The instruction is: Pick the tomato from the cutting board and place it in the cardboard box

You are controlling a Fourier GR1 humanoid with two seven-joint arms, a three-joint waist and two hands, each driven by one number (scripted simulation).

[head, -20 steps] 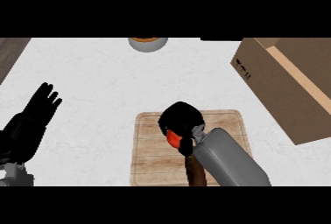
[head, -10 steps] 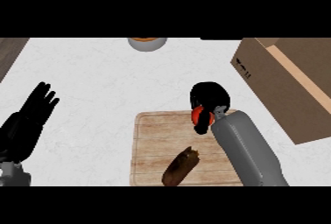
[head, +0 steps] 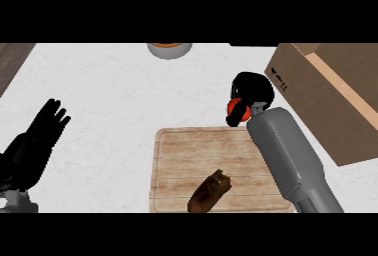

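Note:
My right hand (head: 249,89) is curled round the red tomato (head: 236,112), holding it above the counter just past the far edge of the wooden cutting board (head: 184,155). Only part of the tomato shows under the black fingers. The cardboard box (head: 336,105) stands at the right, its side wall close to the hand, its open top running off the view's upper right. My left hand (head: 40,132) rests open at the left, fingers pointing up, well away from the board.
A brown oblong item (head: 210,191) lies on the near half of the cutting board. A grey bowl with something orange in it (head: 170,49) sits at the counter's far edge. A dark strip (head: 11,62) marks the counter's left edge.
My right hand has lifted the tomato off the board and carried it up and to the right, toward the box. The brown item came fully into view. The left hand stayed put.

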